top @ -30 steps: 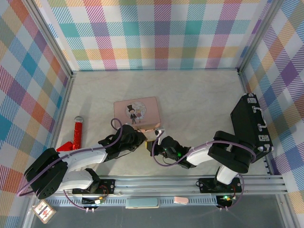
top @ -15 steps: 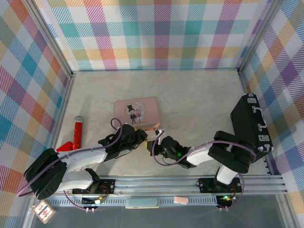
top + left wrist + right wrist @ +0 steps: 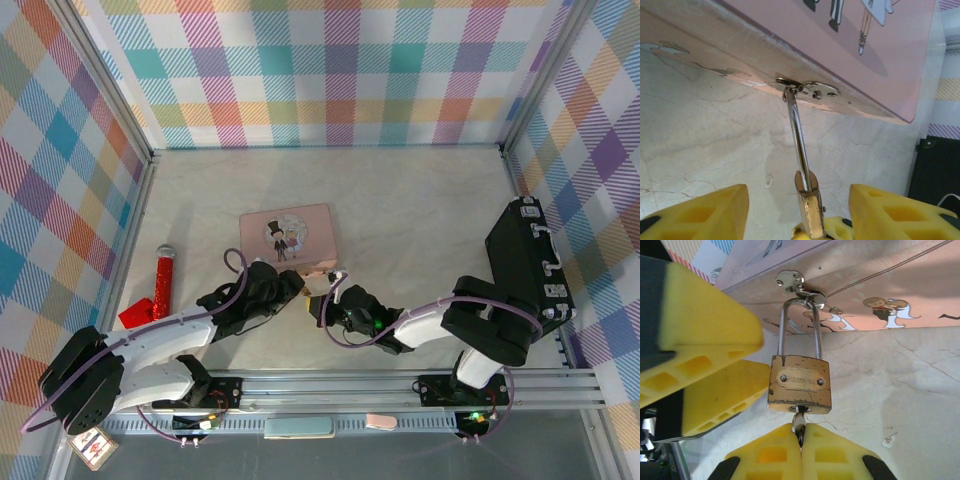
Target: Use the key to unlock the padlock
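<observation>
- Top external: the pink tin [image 3: 288, 238] lies left of centre on the marbled table [image 3: 420, 200]. The left gripper [image 3: 297, 289] reaches in from 8 o'clock and the right gripper [image 3: 322, 304] from 4 o'clock, and they meet at the tin's 5 o'clock corner. How the fingers stand cannot be told from here. A red toy microphone [image 3: 162, 280] lies at 8 o'clock from the tin, and a black case [image 3: 522, 262] sits at the table's 3 o'clock edge.
- Left wrist: the brass padlock [image 3: 810, 212] is seen edge-on at 6 o'clock. Its shackle [image 3: 797, 130] runs up to the hasp [image 3: 805, 90] on the tin's side. The yellow fingers [image 3: 705, 210] stand apart, one on each side of the padlock body with bare table between, gripping nothing.
- Right wrist: the padlock hangs face-on at centre, its shackle through the hasp at 12 o'clock. The key [image 3: 799, 422] sits in the keyhole at the padlock's 6 o'clock. The right gripper's yellow pads [image 3: 765, 460] are pressed together on it. The left gripper's fingers lie at 9 o'clock, just beside the padlock.
</observation>
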